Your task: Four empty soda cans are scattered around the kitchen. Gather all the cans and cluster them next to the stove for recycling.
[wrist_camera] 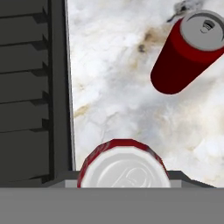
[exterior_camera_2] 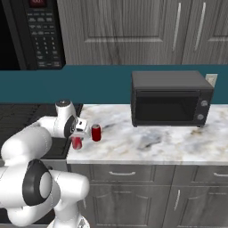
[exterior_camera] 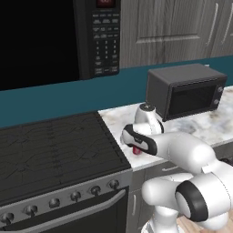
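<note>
The gripper (exterior_camera_2: 77, 143) is squeezed shut on a red soda can (wrist_camera: 124, 162), holding it from above right at the front of the marble counter (exterior_camera_2: 151, 142), just beside the black stove (exterior_camera: 54, 145). A second red soda can (exterior_camera_2: 95, 132) stands upright on the counter a little farther back, near the first but not touching it. Farther back still sits a boxy black countertop toaster oven (exterior_camera_2: 171, 99).

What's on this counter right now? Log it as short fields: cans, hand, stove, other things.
cans: two red soda cans on the marble counter, both upright, apart
held can: in the hand, at the counter edge beside the stove
free can: stands just right of it
hand: shut on the held can from above
stove: left of the counter
other: toaster oven at the back
</note>
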Available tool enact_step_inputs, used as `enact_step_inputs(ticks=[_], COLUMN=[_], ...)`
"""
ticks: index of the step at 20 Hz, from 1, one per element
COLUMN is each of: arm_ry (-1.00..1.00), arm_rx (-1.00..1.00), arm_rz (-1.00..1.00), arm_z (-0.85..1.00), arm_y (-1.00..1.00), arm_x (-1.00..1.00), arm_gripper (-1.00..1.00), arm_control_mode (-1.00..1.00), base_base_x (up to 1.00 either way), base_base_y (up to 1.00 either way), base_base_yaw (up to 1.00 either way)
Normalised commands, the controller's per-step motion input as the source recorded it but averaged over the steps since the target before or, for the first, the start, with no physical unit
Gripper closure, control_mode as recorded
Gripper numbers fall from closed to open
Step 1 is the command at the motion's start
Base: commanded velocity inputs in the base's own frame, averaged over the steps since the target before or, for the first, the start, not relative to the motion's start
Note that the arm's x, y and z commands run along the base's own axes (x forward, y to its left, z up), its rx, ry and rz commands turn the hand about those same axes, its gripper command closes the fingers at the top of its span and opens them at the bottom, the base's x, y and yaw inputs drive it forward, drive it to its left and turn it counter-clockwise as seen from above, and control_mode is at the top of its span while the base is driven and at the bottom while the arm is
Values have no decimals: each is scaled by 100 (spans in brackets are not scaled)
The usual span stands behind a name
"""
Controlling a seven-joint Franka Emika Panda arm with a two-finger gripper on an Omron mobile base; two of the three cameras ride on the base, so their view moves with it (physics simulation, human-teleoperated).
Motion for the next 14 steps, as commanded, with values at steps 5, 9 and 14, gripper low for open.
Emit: enact_step_inputs(ticks=[5,9,14], arm_ry=[0,0,0], arm_rx=[0,0,0], arm_rz=[0,0,0], arm_z=[-13,-10,-9], arm_y=[0,0,0], arm_x=[0,2,4], arm_gripper=[100,100,100], arm_control_mode=[-100,-100,-100], base_base_x=[0,0,0], base_base_y=[0,0,0], base_base_yaw=[0,0,0])
